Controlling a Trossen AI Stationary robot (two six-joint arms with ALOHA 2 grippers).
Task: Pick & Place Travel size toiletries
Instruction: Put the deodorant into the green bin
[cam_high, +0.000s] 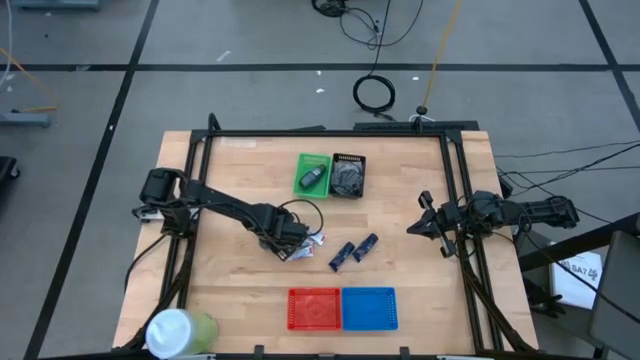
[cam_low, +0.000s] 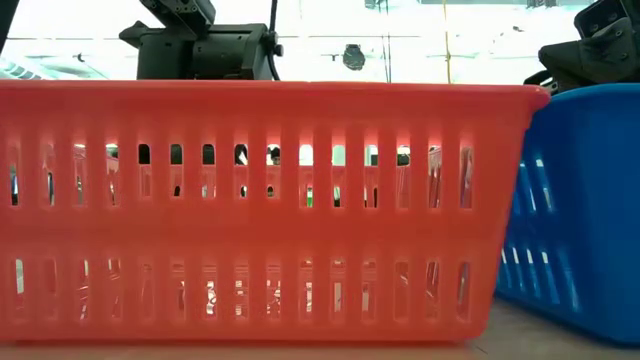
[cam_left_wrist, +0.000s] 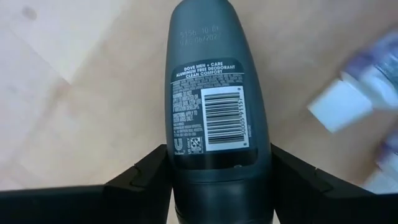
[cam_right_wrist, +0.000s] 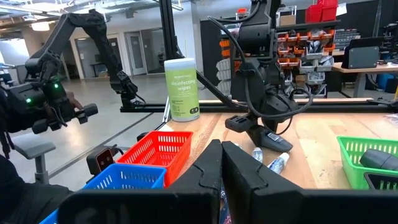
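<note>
- Landmark: the red tray (cam_high: 314, 308), at the near edge of the desk (cam_high: 240, 290) and touching the blue tray (cam_high: 369, 308) on its right.
- Left end effector (cam_high: 290, 243): down at the desk surface, up and slightly left of the red tray. Its fingers (cam_left_wrist: 146, 180) flank a grey oval container (cam_left_wrist: 214, 106) lying flat with its label up; whether they press on it cannot be told.
- Container long axis: runs straight out between the fingers, the rounded end pointing away from the wrist.
- White-silver tubes (cam_high: 312, 241): just beside the left end effector, above the red tray.
- Two dark navy tubes (cam_high: 352, 250): above the seam of the two trays, lying side by side, long axes diagonal.
- Green tray (cam_high: 314, 173): well above the red tray, holds another grey oval container (cam_high: 311, 180), axis diagonal.
- Right end effector (cam_high: 418, 226): clenched and empty, up and right of the blue tray.
</note>
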